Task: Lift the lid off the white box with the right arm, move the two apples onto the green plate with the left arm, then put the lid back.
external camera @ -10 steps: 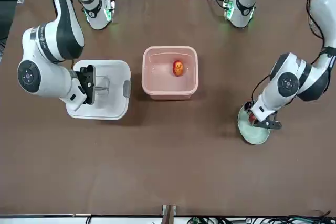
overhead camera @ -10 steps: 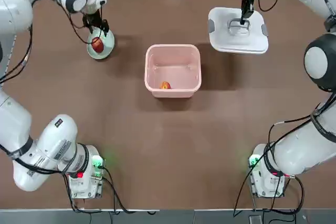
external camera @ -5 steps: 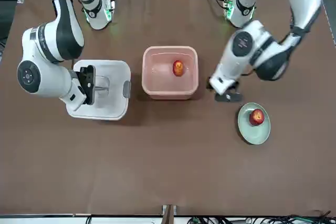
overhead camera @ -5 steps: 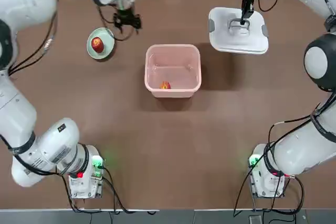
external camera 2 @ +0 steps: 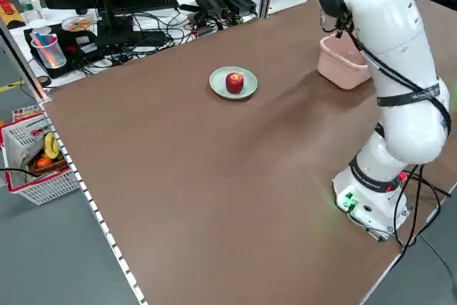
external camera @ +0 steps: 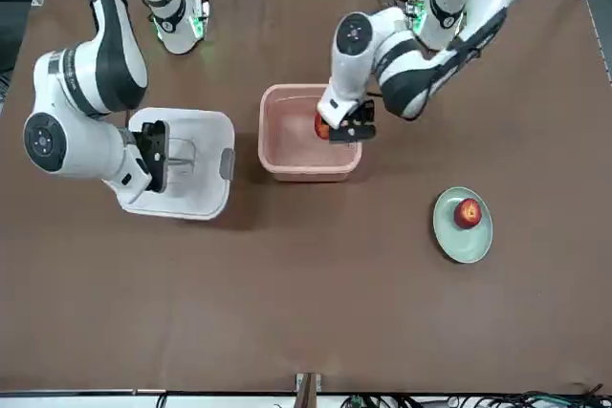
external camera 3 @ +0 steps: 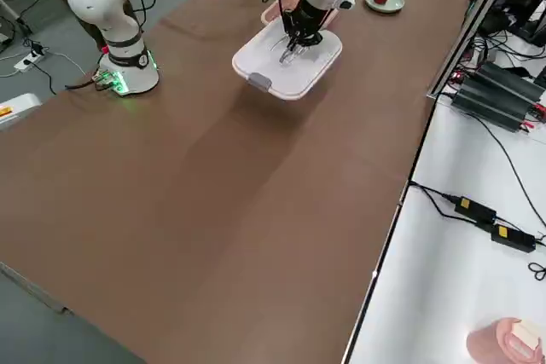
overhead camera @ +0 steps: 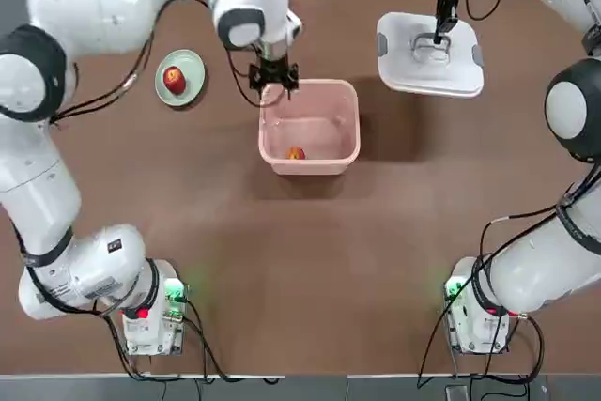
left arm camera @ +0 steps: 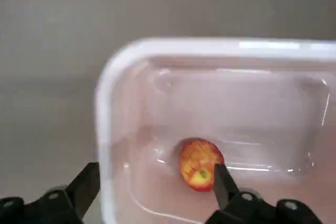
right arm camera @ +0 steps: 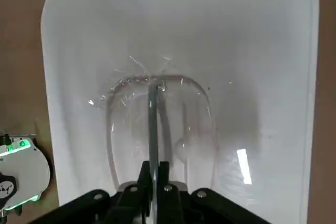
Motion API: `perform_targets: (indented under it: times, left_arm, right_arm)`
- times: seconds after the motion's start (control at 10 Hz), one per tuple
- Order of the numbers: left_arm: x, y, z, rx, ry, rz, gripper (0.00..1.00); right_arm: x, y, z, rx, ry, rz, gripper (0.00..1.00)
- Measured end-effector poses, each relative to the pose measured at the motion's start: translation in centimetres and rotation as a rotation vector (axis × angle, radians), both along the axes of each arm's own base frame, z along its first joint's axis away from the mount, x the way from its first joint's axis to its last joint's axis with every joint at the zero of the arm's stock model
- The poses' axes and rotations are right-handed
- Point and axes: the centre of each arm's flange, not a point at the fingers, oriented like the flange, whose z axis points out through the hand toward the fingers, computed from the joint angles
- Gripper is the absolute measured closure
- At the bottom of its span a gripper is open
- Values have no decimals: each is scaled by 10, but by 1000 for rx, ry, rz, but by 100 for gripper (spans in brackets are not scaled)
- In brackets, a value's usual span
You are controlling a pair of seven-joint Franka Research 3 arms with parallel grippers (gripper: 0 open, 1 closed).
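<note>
The open white box (overhead camera: 310,89) stands mid-table with one apple (overhead camera: 296,152) inside at its near wall. My left gripper (overhead camera: 273,84) hovers open over the box's far left corner. In the left wrist view that apple (left arm camera: 200,163) lies below, close to one fingertip (left arm camera: 218,178). The other apple (overhead camera: 174,79) sits on the green plate (overhead camera: 194,65) at the far left. Right of the box, my right gripper (overhead camera: 438,38) is shut on the handle of the lid (overhead camera: 455,72), which hangs a little above the table.
The arm bases (overhead camera: 150,316) (overhead camera: 479,316) stand at the table's near corners. Cables and power strips (external camera 2: 221,1) lie beyond the far edge. A red-rimmed basket (external camera 2: 39,162) stands on the floor off the table's left side.
My left gripper left one apple on the plate and swung right to the box's far left corner, staying open. The right gripper still holds the lid, barely shifted.
</note>
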Motion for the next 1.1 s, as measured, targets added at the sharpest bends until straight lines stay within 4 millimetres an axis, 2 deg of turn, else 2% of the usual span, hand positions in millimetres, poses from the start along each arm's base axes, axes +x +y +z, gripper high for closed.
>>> perform_targets:
  times: [0.4,0.5,0.8,1.1]
  left_arm:
    - [-39,-28,-59,-26,3,-39,5]
    - [-48,-31,-73,-34,-9,-41,4]
    - [-64,-32,-93,-36,-12,-57,3]
    - [-73,-34,-124,-29,-17,-78,3]
  right_arm:
    - [1,-11,-1,-1,10,-18,93]
    - [1,-11,-1,-1,10,-18,93]
    - [0,-9,-1,-1,10,-14,93]
    - [0,-4,-1,1,11,-6,93]
